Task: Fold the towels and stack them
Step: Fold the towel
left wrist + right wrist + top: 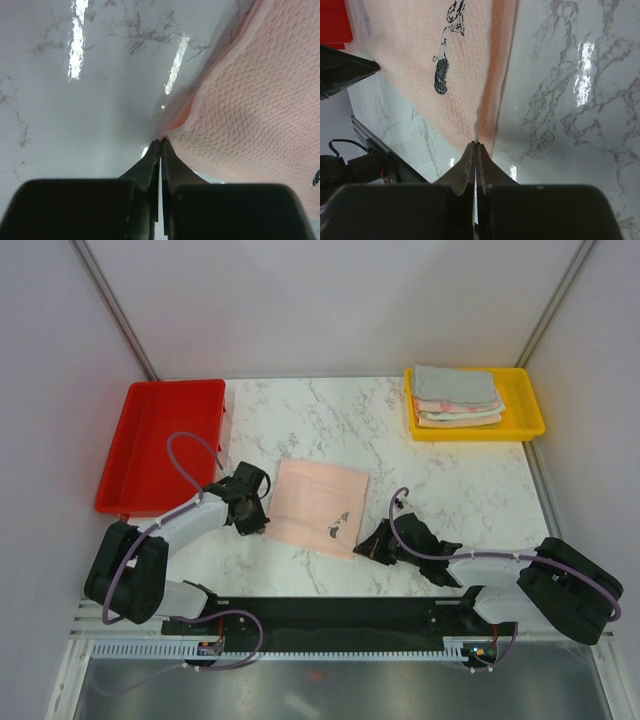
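A pink towel (318, 505) with a small black print lies flat in the middle of the marble table. My left gripper (262, 525) is at its near left corner. In the left wrist view the jaws (160, 141) are shut, with the towel's (260, 110) edge pinched at their tips. My right gripper (362, 548) is at the near right corner. Its jaws (476, 145) are shut on the towel's (420, 50) edge. A stack of folded towels (457, 397), grey on top with pink and cream below, lies in the yellow tray (528, 410).
An empty red tray (160, 445) stands at the back left, close behind my left arm. The yellow tray is at the back right. A black rail (330, 615) with the arm bases runs along the table's near edge.
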Robot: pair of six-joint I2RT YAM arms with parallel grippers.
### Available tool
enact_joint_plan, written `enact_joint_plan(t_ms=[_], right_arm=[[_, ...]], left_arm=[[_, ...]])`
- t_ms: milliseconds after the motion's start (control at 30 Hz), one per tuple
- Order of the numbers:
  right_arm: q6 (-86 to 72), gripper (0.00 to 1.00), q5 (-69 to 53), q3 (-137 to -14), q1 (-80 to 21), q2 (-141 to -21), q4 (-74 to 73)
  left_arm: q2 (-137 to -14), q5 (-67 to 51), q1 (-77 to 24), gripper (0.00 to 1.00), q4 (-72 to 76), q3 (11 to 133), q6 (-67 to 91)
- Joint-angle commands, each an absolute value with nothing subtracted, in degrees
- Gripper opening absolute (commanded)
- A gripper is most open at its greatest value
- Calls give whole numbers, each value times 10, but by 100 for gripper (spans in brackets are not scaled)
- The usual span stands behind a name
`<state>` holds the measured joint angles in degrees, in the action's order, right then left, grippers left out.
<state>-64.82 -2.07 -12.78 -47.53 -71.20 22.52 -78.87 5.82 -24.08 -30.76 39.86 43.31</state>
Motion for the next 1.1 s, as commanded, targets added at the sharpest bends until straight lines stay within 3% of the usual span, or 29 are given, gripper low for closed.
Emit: enact_joint_plan(t_ms=[0,333,367,467,567,700,733,900,1067], right_arm=[[-661,0,-21,-143,-488,-715,247],[-704,0,40,-118,-543,-782,285],[-705,9,38,-118,-543,-785,287],[-699,18,31,-125,-547,-772,280],[-686,29,25,-141,-548,-734,250],[-672,42,39,-177,-548,-655,104],[-671,43,44,-192,-548,-638,76],[-665,46,104,-231,-543,-551,-41],[-640,45,108,-273,-479,-583,-51]], left_arm=[[-797,82,-236,2,-298,403,413],[-800,83,-236,2,-299,398,410],[-801,83,-236,2,-299,399,408],[-807,87,-236,2,-311,412,403],[-813,94,-236,13,-331,442,399],[-820,111,-236,32,-372,515,384],[-818,122,-236,33,-381,526,380],[-782,135,-243,40,-396,572,358],[-744,148,-267,45,-407,588,353]])
